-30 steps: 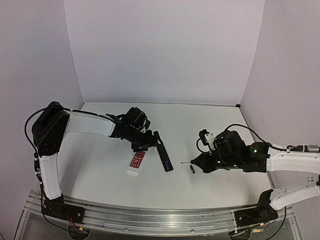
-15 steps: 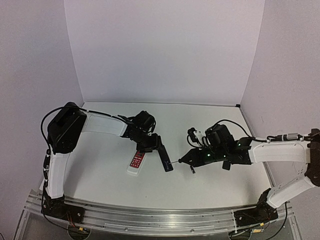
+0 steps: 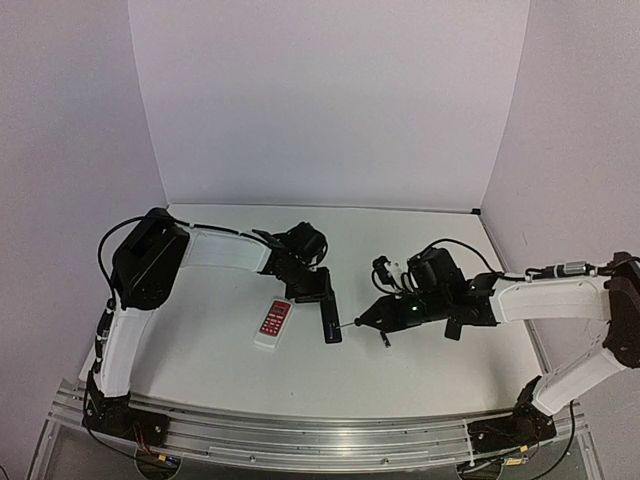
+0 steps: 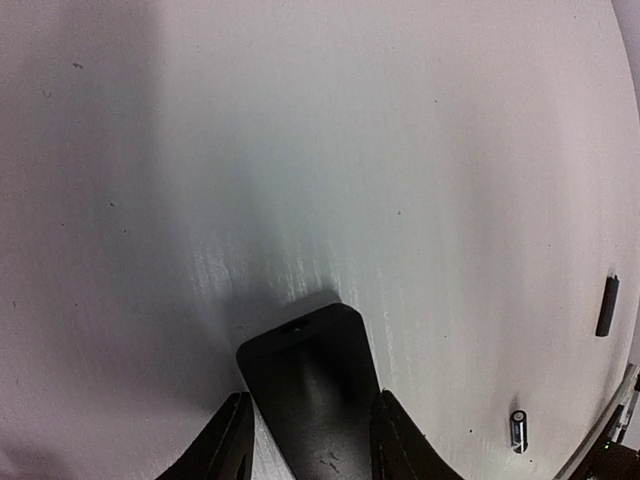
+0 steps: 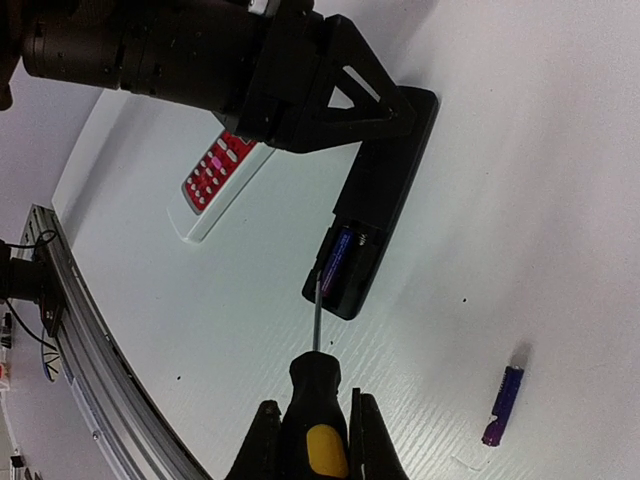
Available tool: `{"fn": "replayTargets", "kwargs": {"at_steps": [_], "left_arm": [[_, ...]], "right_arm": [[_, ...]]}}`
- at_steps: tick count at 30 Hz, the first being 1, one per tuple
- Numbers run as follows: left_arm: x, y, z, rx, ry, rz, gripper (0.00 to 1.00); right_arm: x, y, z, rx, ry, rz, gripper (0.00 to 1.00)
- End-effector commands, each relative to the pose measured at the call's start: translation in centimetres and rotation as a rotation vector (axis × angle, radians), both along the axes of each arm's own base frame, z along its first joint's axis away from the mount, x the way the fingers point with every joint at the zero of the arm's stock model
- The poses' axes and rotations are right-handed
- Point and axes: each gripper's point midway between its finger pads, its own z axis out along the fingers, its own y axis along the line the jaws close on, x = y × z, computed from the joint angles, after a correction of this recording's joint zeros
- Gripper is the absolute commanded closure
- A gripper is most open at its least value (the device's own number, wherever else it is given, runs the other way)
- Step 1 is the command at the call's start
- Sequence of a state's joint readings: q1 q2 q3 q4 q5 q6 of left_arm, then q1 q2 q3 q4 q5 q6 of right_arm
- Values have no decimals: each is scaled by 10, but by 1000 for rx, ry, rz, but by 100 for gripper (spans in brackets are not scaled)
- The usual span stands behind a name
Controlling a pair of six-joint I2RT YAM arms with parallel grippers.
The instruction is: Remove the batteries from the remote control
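- Step in hand: lever the battery in the bay (image 5: 336, 256) out of the open compartment of the remote control (image 5: 388, 185) with the screwdriver (image 5: 312, 378).
- Right pincer (image 5: 313, 403): closed on the yellow-and-black handle. The blade tip sits at the near end of that cell, at the compartment edge.
- Left pincer (image 4: 312, 400): narrow, straddling the remote control, with its fingers (image 4: 232, 440) against both long sides. It braces the body on the table (image 5: 520, 200).
- Procedure: work the tip under the cell end and lift with a short, shallow pry. Hold the brace firm so the body cannot pivot or slide. A hard flick would likely launch the cell.
- Position: the compartment is at the end of the remote control nearest the right pincer, just ahead of the blade. The left pincer grips the body beyond it.
- One loose battery (image 5: 503, 405) lies on the table near the remote control, apart from it.
- The white remote (image 5: 222, 178) lies on the opposite side; keep the blade off it.
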State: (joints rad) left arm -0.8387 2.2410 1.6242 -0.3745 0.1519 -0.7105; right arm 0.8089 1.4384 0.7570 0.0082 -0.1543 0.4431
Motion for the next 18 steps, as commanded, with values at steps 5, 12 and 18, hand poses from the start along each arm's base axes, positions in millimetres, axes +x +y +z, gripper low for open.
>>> {"fn": "replayTargets", "kwargs": {"at_steps": [5, 12, 18], "left_arm": [[-37, 40, -59, 250, 128, 8, 63], [-45, 44, -69, 268, 144, -7, 66], [-51, 46, -73, 274, 153, -16, 67]], "right_arm": [[14, 10, 12, 38, -53, 0, 100], [18, 9, 0, -5, -77, 13, 100], [16, 9, -11, -26, -66, 36, 100]]}}
